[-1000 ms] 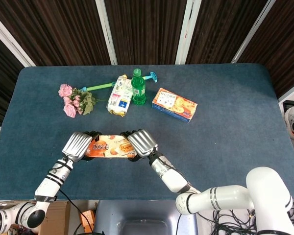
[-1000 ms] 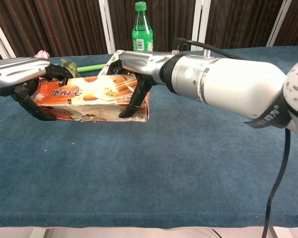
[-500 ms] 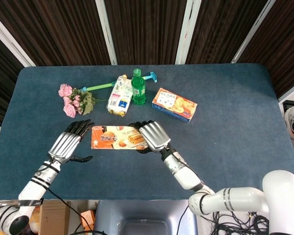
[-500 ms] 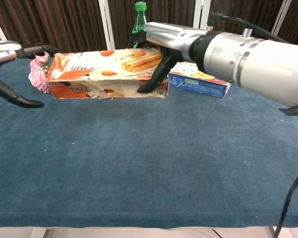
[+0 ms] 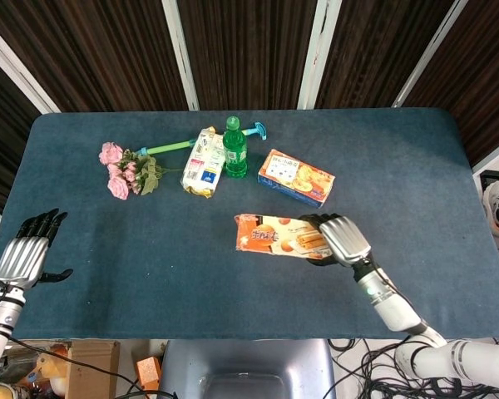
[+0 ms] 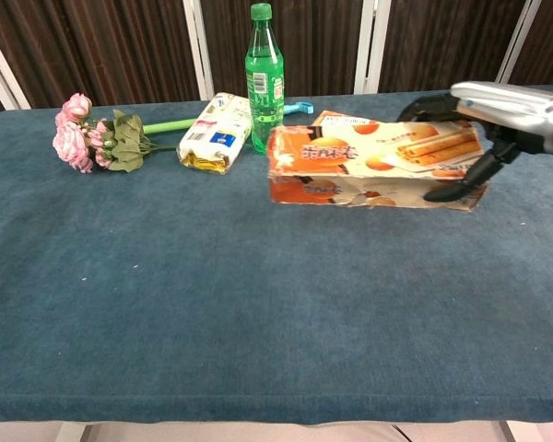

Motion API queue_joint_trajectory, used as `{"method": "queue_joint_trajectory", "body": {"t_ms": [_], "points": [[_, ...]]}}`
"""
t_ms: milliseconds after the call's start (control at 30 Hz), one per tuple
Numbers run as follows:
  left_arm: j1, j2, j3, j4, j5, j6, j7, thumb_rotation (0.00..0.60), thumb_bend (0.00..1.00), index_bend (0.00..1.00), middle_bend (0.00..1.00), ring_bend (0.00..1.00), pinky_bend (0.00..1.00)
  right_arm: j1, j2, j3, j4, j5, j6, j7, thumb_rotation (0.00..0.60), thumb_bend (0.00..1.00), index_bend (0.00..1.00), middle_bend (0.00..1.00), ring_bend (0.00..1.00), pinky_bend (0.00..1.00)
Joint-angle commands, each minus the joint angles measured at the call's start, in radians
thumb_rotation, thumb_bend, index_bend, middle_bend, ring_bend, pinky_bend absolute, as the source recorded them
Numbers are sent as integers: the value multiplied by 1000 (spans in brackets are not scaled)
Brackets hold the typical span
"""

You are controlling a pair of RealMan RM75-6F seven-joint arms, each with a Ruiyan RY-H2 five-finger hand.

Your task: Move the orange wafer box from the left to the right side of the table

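The long orange wafer box (image 5: 276, 235) (image 6: 364, 164) hangs above the table a little right of centre, lying level. My right hand (image 5: 338, 238) (image 6: 484, 124) grips its right end, fingers behind its back side and thumb across the front face. My left hand (image 5: 27, 253) is far off at the table's left edge, fingers spread and holding nothing; the chest view does not show it.
At the back stand a green bottle (image 5: 235, 148) (image 6: 264, 76), a white snack packet (image 5: 201, 162) (image 6: 211, 131), pink flowers (image 5: 122, 170) (image 6: 86, 135) and an orange-and-blue box (image 5: 297, 177), which is just behind the wafer box. Blue cloth covers the table (image 5: 416, 174).
My right hand has carried the wafer box rightward past the table's centre. My left hand, which let go of the box earlier, has drawn back to the left edge.
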Motion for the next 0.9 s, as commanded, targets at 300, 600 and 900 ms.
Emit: {"method": "queue_joint_trajectory", "body": {"t_ms": [300,600,900], "points": [[21,-40,7,61,34,-23,-55,581,156,0,0,0,82,-63,-56,-64,250,-75,-155,189,600,201,0,120,93,289],[47,-23,18,9,72,-10,-63,586,156,0,0,0,82,-75,61,-50,79,-99,-169,144,598,64,0,0,0,43],[201,54,94,-175,101,181,68,600,257,0,0,0,79,-316,324,-112,-236,-136,209,-216,599,58,0,0,0,0]]}}
